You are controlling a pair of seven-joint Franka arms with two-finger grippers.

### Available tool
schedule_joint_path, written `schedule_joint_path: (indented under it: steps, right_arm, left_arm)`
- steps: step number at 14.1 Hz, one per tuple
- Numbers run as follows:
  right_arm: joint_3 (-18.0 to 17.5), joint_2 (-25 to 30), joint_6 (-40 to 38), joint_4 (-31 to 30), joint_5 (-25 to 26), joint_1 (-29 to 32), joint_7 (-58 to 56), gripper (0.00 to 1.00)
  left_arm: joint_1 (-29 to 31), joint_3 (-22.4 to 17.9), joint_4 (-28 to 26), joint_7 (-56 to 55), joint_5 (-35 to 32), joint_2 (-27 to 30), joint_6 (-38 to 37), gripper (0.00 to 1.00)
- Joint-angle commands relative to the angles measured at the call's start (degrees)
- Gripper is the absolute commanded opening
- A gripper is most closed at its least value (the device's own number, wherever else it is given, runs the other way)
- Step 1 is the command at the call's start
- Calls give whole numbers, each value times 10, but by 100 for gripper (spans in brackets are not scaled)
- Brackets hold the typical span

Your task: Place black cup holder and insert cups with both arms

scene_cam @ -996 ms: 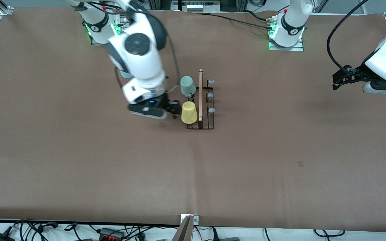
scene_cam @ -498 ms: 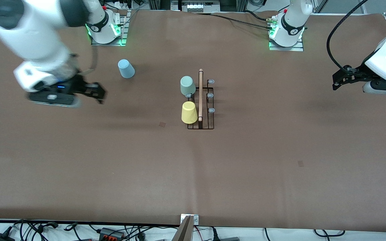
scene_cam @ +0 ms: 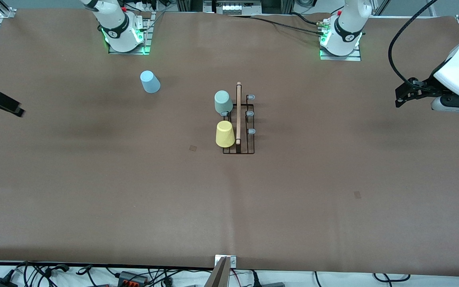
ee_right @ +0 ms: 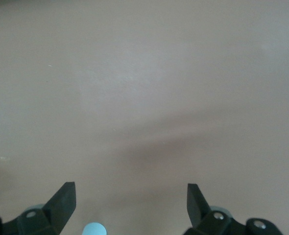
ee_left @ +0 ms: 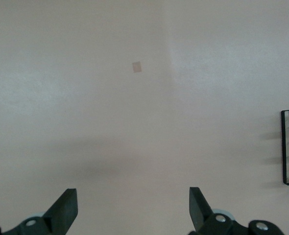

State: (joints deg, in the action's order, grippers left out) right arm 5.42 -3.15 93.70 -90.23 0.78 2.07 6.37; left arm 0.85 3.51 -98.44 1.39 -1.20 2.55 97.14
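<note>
Brown table [scene_cam: 94, 191]. Holder [scene_cam: 238, 119] at frame centre, well apart from both grippers. Right gripper [ee_right: 130, 203] at the frame's edge, upper part; left gripper [ee_left: 133, 208] likewise; both spread wide, empty. Three cups: mint [scene_cam: 222, 101] and yellow [scene_cam: 225, 134] on holder, blue [scene_cam: 150, 81] alone on table.

We see the cup holder [scene_cam: 238, 119] mid-counter [scene_cam: 293, 191], two cups [scene_cam: 224, 118] on its prongs on the side toward the right arm's end, a third cup [scene_cam: 150, 81] apart from the holder, farther from the front camera, toward that same end
</note>
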Motion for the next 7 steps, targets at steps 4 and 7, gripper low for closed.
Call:
schedule_joint_path:
  steps: [4,7]
  right_arm:
    - [-1,-7,-43,6,-15,3,-12,100]
    - [-1,-12,-18,8,-11,4,-86,100]
  left_arm:
    - [5,4,8,5,7,-2,-9,100]
    - [5,4,8,5,7,-3,-10,100]
